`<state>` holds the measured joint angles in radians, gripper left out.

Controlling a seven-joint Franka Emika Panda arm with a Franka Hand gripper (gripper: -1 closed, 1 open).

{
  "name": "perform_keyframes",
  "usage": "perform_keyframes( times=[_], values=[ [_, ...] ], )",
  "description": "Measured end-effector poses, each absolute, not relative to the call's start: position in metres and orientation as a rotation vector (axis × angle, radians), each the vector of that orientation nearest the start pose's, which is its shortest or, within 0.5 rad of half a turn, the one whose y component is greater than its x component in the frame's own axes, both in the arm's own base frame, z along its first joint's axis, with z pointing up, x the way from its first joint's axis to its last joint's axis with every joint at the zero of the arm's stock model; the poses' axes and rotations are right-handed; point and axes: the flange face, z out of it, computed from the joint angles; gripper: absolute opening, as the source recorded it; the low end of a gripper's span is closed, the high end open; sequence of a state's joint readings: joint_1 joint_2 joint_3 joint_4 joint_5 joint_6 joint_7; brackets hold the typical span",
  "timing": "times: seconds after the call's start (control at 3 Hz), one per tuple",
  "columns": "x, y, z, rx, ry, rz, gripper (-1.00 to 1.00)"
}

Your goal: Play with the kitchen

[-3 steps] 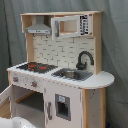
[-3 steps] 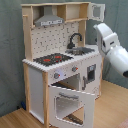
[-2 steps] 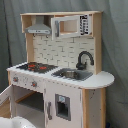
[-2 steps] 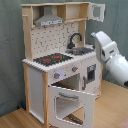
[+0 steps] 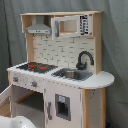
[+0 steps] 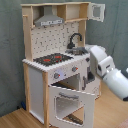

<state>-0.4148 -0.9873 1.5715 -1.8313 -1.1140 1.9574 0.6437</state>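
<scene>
A: A grey-green curtain hangs behind everything, and in the second exterior view the floor is light wood.

B: And the kitchen?

A: It stands on that floor, right against the curtain. In both exterior views it shows a grey hood, a pale dotted back panel, a black faucet over the sink, and a hob with red rings beside it.

B: Is anything open?

A: The oven door under the hob hangs open (its window faces the camera in the second exterior view). A small upper cabinet door at the top corner is swung out too.

B: Where's the arm?

A: The white arm reaches in from the second exterior view's right, close to the counter's sink-side end.

B: And the jaws?

A: I cannot tell; they don't show clearly.
</scene>
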Motion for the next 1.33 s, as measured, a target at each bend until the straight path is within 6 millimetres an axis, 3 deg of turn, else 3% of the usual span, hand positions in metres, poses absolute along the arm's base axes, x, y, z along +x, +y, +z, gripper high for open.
perform_keyframes(
  times=[1.33],
  values=[
    [0.062, 0.681, 0.443, 1.146, 0.829, 1.685, 1.00]
  ],
)
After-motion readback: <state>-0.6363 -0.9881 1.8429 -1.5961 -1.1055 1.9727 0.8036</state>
